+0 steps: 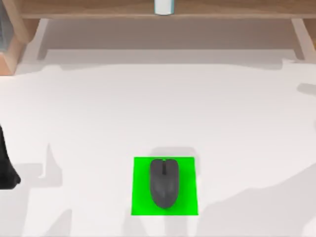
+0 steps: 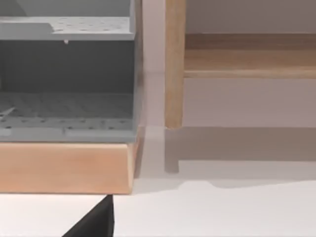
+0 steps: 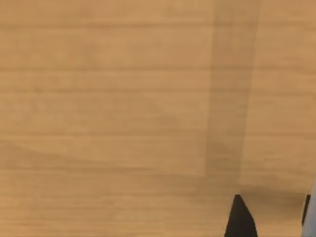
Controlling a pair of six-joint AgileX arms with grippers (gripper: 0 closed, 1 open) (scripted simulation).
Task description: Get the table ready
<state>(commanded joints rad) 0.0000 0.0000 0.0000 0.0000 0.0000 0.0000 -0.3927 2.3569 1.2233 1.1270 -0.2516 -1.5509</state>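
White table (image 1: 158, 113) seen from above, its surface spanning nearly the whole top view. A bright green square (image 1: 140, 197) lies on the table near the front edge, slightly right of the middle. A dark grey computer mouse (image 1: 164, 182) rests on the square, inside its borders, with its length running front to back and its scroll wheel toward the far side.

A light-brown wooden shelf (image 1: 98, 10) runs along the far edge of the table; a pale cylindrical object (image 1: 163, 7) stands on it near the centre, cut off by the frame. Soft shadows of the arms fall across the front of the table at left and right.

The left arm (image 1: 6, 165) appears as a dark form at the left edge of the top view, well apart from the mouse. In the left wrist view, a dark finger (image 2: 94, 222) hangs over the white table before a wooden shelf post (image 2: 174, 64) and a grey perforated rack (image 2: 66, 74) set on a wooden base.

In the right wrist view, two dark fingertips (image 3: 240, 217) stand apart before a wood-grain surface (image 3: 123, 108), with nothing between them.
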